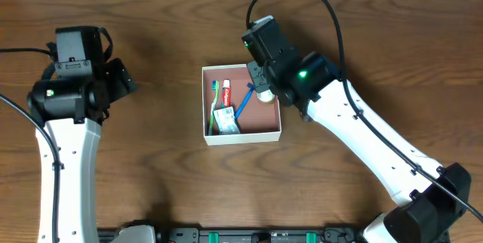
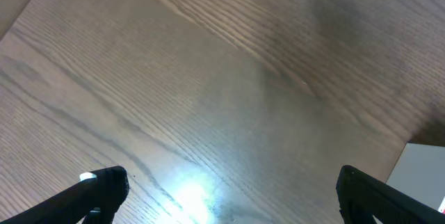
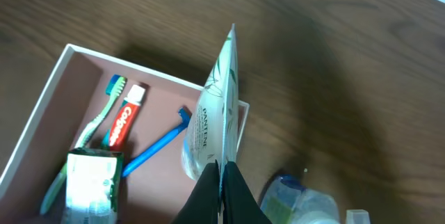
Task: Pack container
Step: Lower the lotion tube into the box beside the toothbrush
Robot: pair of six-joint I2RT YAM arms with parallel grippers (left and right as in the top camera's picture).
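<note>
A: While the right claw [image 3: 221, 167] hangs at the container's [image 1: 243, 136] far right corner, what has it got?

B: A white Pantene tube [image 3: 212, 106]. The claw is pinched tight on the crimped end of it, and the cap end hangs down over the container.

A: So the tube is not inside yet?

B: I judge not. It looks held above the rim, part over the pinkish floor, part over the wall. How high, I cannot tell.

A: What lies in the container already?

B: On its left side, a green toothbrush [image 3: 97, 116] and a small toothpaste [image 3: 124, 123] side by side, with a green-and-white packet [image 3: 90, 182] at their near ends. A blue razor [image 3: 156, 151] lies slantwise toward the middle. The right part of the floor is bare.

A: And the container itself?

B: Mid-table, between the two arms, flat and open.

A: The left claw [image 2: 231, 179]?

B: Spread wide, gripping nothing, over bare table [image 2: 208, 78] well left of the container. Only a white corner of its wall shows at the edge of that wrist view.

A: Which step, then?

B: Placing the tube, I'd say. The carry looks done, the release not.

A: What does the next move want?

B: Shift the tube a little left, clear of the right wall, lower it onto the bare strip beside the blue razor, then open up. Tilting it flat first should keep it from tipping onto the rim.
</note>
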